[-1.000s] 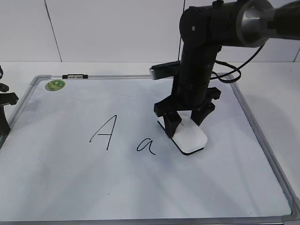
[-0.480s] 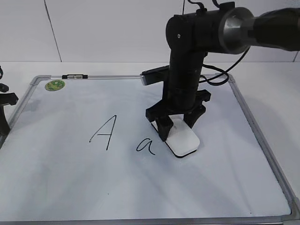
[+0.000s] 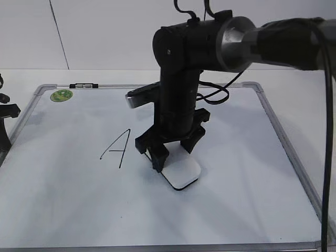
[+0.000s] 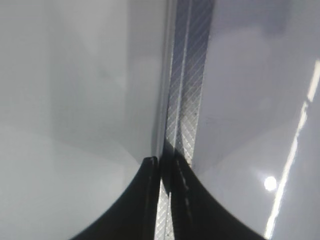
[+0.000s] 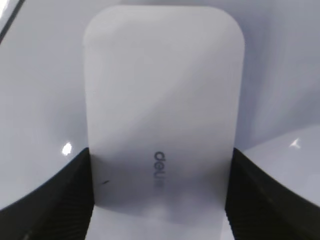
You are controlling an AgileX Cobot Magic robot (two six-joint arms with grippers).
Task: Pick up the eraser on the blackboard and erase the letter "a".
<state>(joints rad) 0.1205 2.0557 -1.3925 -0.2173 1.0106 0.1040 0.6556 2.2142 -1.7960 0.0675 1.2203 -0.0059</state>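
The right gripper pinches the eraser flat on the whiteboard near its middle, just right of the capital "A" — keep it pressed level and rub short strokes there.

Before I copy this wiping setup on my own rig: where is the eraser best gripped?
Across its two long sides, from straight above. The eraser lies flat on the whiteboard; its straight, parallel long edges suit the right hand, which straddles it that way.
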